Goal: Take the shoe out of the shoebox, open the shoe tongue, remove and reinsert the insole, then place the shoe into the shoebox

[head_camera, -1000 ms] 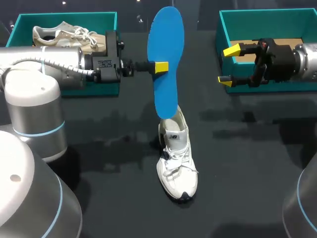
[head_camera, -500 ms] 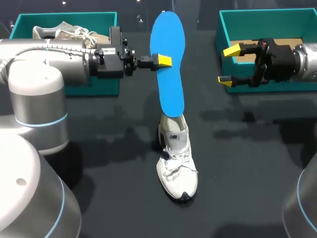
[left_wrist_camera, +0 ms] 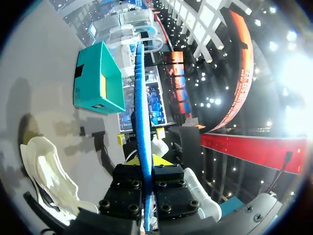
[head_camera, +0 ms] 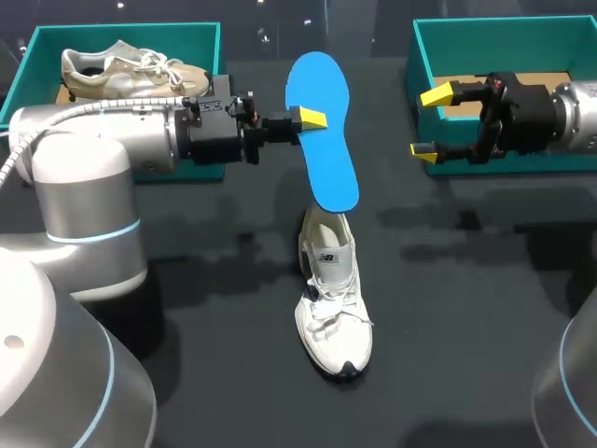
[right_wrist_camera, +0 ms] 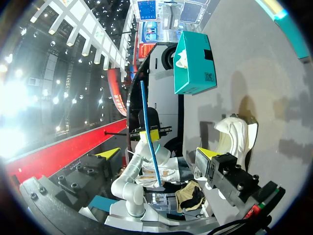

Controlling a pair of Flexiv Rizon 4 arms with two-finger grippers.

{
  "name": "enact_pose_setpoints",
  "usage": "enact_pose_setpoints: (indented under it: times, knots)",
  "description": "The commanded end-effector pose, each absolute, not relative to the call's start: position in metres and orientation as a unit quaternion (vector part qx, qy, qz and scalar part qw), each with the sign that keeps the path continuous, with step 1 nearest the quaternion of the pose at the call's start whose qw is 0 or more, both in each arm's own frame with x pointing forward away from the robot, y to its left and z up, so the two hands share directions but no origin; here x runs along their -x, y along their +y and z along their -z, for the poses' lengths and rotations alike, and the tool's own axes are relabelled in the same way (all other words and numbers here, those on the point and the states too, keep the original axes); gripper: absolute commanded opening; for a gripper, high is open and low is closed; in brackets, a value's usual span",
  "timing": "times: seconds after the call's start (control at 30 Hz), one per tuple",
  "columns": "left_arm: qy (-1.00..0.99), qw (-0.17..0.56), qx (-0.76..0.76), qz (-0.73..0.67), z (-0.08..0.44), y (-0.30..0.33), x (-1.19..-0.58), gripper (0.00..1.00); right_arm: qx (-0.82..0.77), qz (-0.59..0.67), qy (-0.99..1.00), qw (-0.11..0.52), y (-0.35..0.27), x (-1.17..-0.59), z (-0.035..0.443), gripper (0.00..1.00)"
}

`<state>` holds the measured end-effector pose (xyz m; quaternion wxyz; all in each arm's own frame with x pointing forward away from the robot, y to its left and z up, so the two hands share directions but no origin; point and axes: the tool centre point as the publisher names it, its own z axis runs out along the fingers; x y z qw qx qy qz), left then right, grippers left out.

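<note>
My left gripper (head_camera: pixel 303 119) is shut on a blue insole (head_camera: pixel 326 131), which hangs tilted in the air with its lower end just over the heel opening of the white shoe (head_camera: pixel 333 299). The shoe lies on the dark table, toe toward the front. In the left wrist view the insole (left_wrist_camera: pixel 142 117) shows edge-on between my fingers, with the shoe (left_wrist_camera: pixel 49 171) below. My right gripper (head_camera: pixel 431 121) stands open and holds nothing, in front of the right teal shoebox (head_camera: pixel 508 37). The right wrist view shows the insole (right_wrist_camera: pixel 149 132) and shoe (right_wrist_camera: pixel 234 134) ahead of that gripper (right_wrist_camera: pixel 159 152).
A second teal shoebox (head_camera: pixel 37 42) at the back left holds another pale shoe (head_camera: pixel 131 70). Brown paper lies inside the right box. The dark table surface spreads around the white shoe.
My left arm has lowered the insole and tipped it, so its lower end swung right over the shoe's heel. The right arm and the shoe have stayed still.
</note>
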<state>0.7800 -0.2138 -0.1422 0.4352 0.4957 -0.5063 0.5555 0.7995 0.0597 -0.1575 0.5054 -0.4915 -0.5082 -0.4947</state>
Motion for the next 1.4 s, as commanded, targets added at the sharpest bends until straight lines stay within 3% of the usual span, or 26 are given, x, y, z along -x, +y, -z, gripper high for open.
enact_pose_setpoints:
  times: [0.03, 0.63, 1.4]
  knots:
    - [-0.499, 0.443, -0.51, -0.543, 0.145, -0.223, -0.781, 0.0, 0.493, 0.494, -0.508, 0.505, 0.06, -0.799, 0.157, 1.0]
    - [-0.48, 0.463, -0.535, -0.519, 0.156, -0.229, -0.788, 0.0, 0.493, 0.494, -0.508, 0.505, 0.06, -0.799, 0.157, 1.0]
    - [-0.48, 0.463, -0.535, -0.519, 0.156, -0.229, -0.788, 0.0, 0.624, 0.297, -0.662, 0.291, 0.073, -0.77, 0.075, 1.0]
